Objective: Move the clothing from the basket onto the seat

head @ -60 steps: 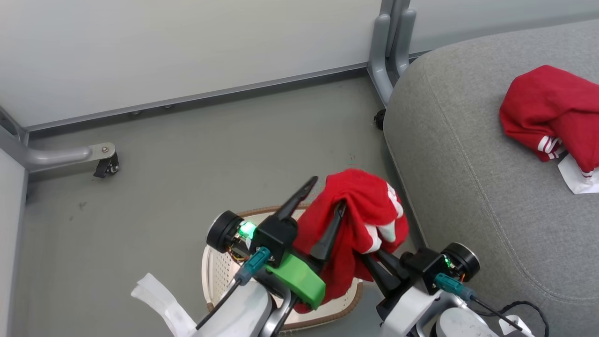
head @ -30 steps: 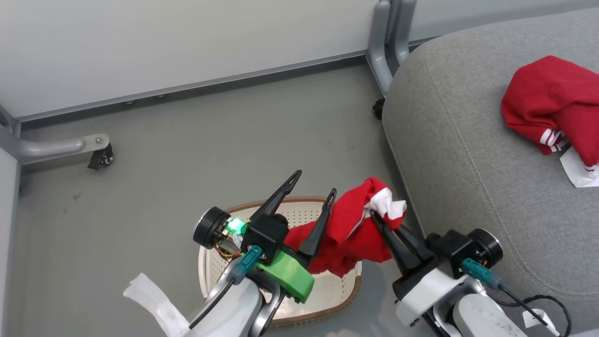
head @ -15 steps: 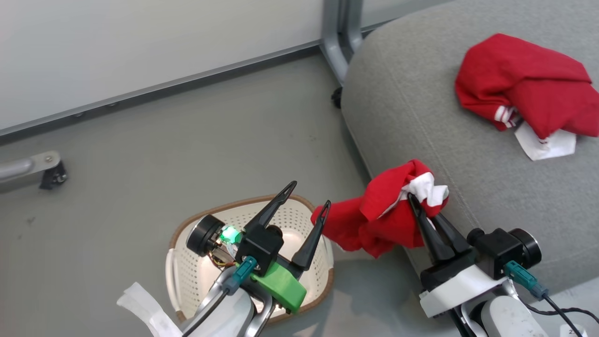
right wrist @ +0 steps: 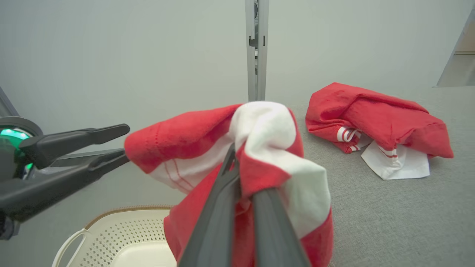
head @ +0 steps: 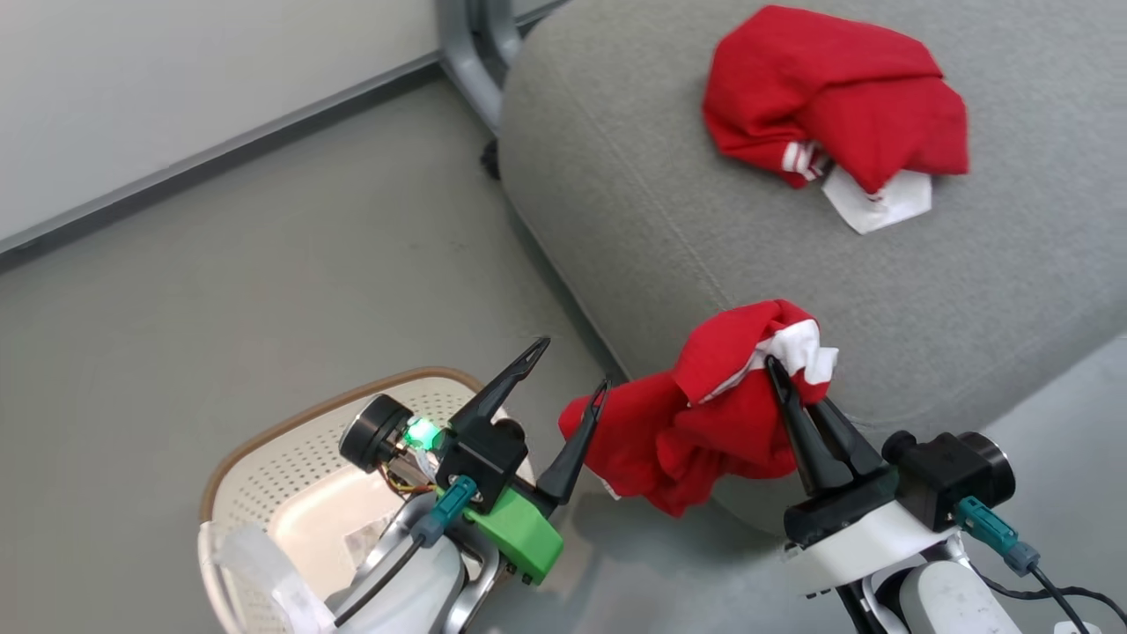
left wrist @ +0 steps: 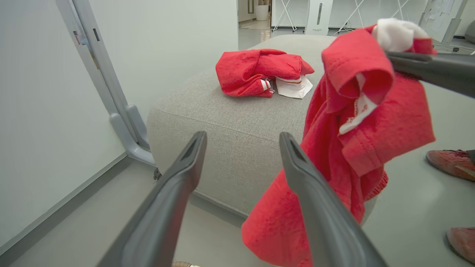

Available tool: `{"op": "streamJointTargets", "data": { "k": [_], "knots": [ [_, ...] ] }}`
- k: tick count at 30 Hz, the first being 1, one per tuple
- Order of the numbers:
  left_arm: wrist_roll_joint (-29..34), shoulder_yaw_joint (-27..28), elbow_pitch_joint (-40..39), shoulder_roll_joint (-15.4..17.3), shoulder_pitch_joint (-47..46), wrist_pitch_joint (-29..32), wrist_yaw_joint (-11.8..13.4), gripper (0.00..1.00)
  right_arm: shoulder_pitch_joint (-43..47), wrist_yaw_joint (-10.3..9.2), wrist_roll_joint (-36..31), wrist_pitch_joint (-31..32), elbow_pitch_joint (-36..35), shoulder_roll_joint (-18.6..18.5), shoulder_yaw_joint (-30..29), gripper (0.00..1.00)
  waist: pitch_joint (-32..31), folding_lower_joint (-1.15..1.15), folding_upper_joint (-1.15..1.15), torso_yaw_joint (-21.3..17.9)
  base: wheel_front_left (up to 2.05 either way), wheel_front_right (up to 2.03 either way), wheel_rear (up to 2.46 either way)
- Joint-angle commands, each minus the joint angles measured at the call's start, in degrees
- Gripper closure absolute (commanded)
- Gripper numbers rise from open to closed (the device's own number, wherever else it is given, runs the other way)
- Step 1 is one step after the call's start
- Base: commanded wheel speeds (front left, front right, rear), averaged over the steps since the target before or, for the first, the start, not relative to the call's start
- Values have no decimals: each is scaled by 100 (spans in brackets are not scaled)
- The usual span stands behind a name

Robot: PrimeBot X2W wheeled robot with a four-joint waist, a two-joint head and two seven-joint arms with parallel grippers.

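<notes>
My right gripper (head: 779,374) is shut on a red garment with white trim (head: 704,423), one piece of the clothing. It hangs bunched in the air at the front edge of the grey seat (head: 669,220). In the right wrist view the fabric (right wrist: 259,141) wraps over that gripper's (right wrist: 243,174) tips. My left gripper (head: 576,363) is open above the cream basket (head: 290,431), and the cloth's lower end hangs beside its right finger. A second red garment (head: 836,97) lies crumpled on the seat. My left arm hides part of the basket's inside.
A pale partition wall and its grey metal leg (head: 480,62) stand behind the seat's left corner. Grey floor lies between wall, basket and seat. A person's reddish shoes (left wrist: 449,163) rest on the floor to the right in the left wrist view.
The head camera has swung right. My right gripper has carried the red garment from above the basket to the seat's front edge. The left gripper stays open over the basket.
</notes>
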Motion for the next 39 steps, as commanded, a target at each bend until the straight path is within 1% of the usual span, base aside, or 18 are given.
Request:
{"op": "streamJointTargets", "data": {
  "k": [1,7,12,18,22,26,29,32,34,35,39],
  "knots": [
    [58,13,20,68,-98,-2,-17,0,56,-6,16,-11,-34,28,-3,100,249,0,10,-448,0,0,0],
    [109,-46,73,121,-198,3,-7,0,103,-6,49,-11,-56,82,39,100,375,0,10,-763,0,0,0],
    [118,-85,69,160,-249,23,-20,0,91,-6,70,-11,-140,123,-30,100,476,0,10,-915,0,0,0],
    [133,-128,13,205,-344,88,-32,0,-151,-6,391,-11,-457,182,-443,100,671,0,10,-987,0,0,0],
    [173,-188,-78,273,-484,231,-62,0,-628,-6,446,-11,-623,160,-848,100,968,0,10,-943,0,0,0],
    [305,-259,-233,353,-774,409,-138,0,-1384,-6,560,-11,-801,-88,-1472,100,1466,0,10,-753,0,0,0],
    [369,-293,-331,371,-989,550,-167,0,-2031,-6,593,-11,-727,-483,-2018,100,1865,0,10,-528,0,0,0],
    [435,-279,-423,369,-1204,583,-139,0,-2583,-6,699,-10,-535,-876,-2349,100,2193,0,10,-281,0,0,0],
    [458,-245,-475,399,-1297,586,-105,0,-2963,-6,735,-11,-367,-1191,-2446,100,2361,0,10,-166,0,0,0],
    [463,-233,-503,418,-1334,591,-90,0,-3096,-6,787,-11,-229,-1276,-2455,100,2427,0,10,-130,0,0,0],
    [489,-192,-599,467,-1500,611,-79,0,-3765,-6,1026,-7,652,-1637,-2437,100,2681,0,10,35,0,0,0]
  ]
}}
